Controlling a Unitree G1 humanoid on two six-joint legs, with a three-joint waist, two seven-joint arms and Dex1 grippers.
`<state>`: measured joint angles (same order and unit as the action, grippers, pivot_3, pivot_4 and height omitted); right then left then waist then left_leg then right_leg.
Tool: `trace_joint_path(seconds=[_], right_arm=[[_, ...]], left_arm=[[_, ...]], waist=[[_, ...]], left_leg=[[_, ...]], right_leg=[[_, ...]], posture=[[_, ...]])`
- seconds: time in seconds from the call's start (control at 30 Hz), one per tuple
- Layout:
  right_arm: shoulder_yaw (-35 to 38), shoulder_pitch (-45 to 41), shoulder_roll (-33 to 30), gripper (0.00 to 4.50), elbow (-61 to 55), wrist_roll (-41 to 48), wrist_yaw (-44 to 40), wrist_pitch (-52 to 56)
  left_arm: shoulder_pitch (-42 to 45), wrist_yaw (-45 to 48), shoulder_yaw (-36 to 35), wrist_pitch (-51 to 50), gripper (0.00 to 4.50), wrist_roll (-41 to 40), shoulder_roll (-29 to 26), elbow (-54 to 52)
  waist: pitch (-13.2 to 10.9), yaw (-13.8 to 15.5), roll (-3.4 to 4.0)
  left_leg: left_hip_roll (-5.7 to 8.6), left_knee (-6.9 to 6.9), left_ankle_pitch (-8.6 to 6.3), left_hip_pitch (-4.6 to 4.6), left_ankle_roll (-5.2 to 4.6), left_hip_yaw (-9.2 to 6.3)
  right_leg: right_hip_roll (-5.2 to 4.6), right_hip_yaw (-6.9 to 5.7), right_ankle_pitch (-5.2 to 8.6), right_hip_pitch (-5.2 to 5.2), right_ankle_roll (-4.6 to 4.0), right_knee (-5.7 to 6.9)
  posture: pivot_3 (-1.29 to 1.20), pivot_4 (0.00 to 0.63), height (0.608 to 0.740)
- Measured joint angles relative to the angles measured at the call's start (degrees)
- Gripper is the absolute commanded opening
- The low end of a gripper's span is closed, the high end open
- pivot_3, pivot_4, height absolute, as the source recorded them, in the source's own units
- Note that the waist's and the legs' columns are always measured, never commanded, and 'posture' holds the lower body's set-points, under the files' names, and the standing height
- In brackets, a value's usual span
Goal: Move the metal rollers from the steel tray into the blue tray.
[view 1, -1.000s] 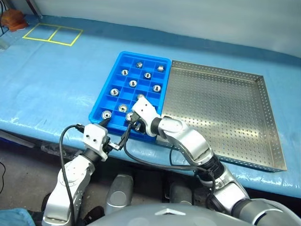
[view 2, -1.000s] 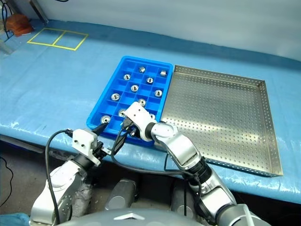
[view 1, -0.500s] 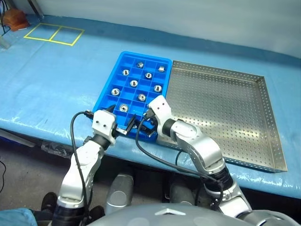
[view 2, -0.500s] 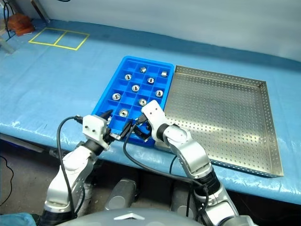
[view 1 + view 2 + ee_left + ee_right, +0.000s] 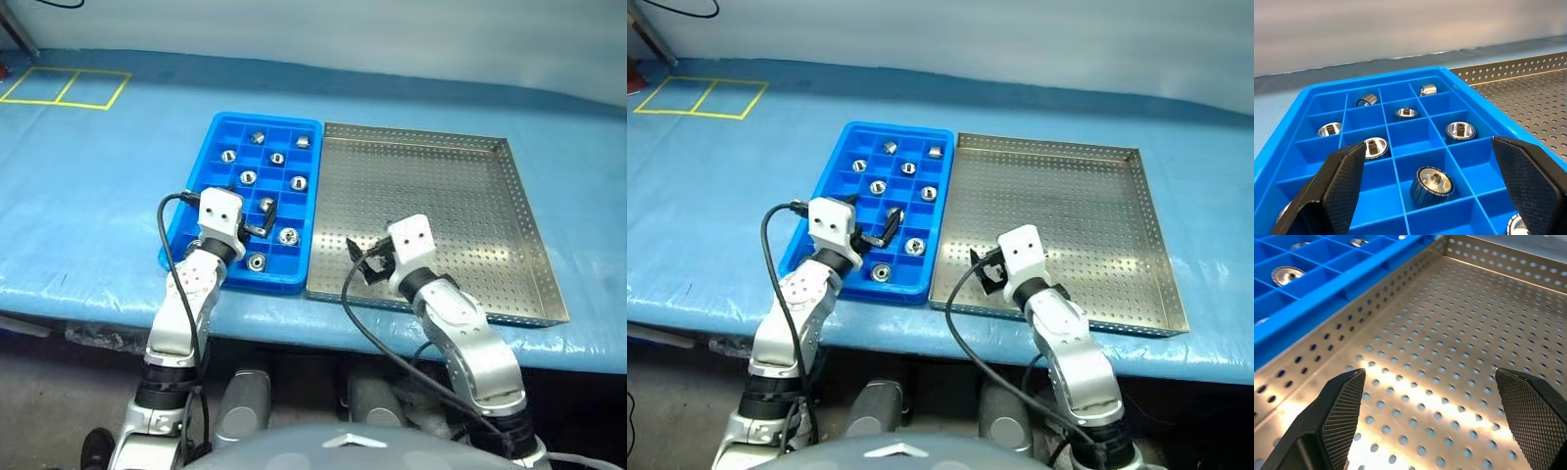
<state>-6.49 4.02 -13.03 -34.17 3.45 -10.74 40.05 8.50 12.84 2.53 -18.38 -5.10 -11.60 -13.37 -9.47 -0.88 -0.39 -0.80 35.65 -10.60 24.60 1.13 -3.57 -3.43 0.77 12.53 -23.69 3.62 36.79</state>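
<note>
Blue tray [image 5: 196,201]; grey perforated steel tray [image 5: 509,211]

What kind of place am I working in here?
Probably a workshop or robot test bench: a long table under a blue table cover, yellow taped squares marked on it, and a perforated steel tray beside a compartmented blue tray of metal rollers.

Metal rollers [image 5: 287,236] in blue tray [image 5: 192,217], steel tray [image 5: 509,196] touching beside it
</note>
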Motion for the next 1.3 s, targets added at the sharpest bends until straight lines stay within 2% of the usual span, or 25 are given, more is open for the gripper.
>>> trace_joint_path(seconds=[0.23,0.7,1.3], right_arm=[[1.99,1.92,1.26,4.46,-0.75,0.65,0.68,-0.92],[-1.72,-0.56,1.34,4.46,-0.24,0.46,-0.59,-0.92],[-2.09,-0.51,1.17,4.46,-0.24,0.22,-0.56,-0.90]], left_arm=[[-0.51,2.28,0.23,-0.13,4.50,-0.03,-1.12,0.02],[-3.44,1.79,0.52,-1.59,4.50,0.47,-1.07,-0.72],[-3.42,1.96,1.66,-2.06,4.50,0.59,-0.97,-0.82]], waist=[[0.00,-0.52,0.00],[0.00,0.38,-0.02],[0.00,0.31,-0.02]], left_leg=[[-0.01,0.12,0.00,-0.02,0.00,0.00],[0.00,0.14,0.00,0.00,0.00,-0.03],[0.00,0.16,0.00,-0.02,0.00,-0.02]], right_leg=[[0.00,0.01,-0.01,0.05,0.02,0.05],[0.00,0.01,-0.02,0.06,0.02,0.05],[0.00,0.01,-0.02,0.08,0.03,0.06]], posture=[[0.00,0.150,0.740],[0.06,0.150,0.740],[0.04,0.150,0.740]])
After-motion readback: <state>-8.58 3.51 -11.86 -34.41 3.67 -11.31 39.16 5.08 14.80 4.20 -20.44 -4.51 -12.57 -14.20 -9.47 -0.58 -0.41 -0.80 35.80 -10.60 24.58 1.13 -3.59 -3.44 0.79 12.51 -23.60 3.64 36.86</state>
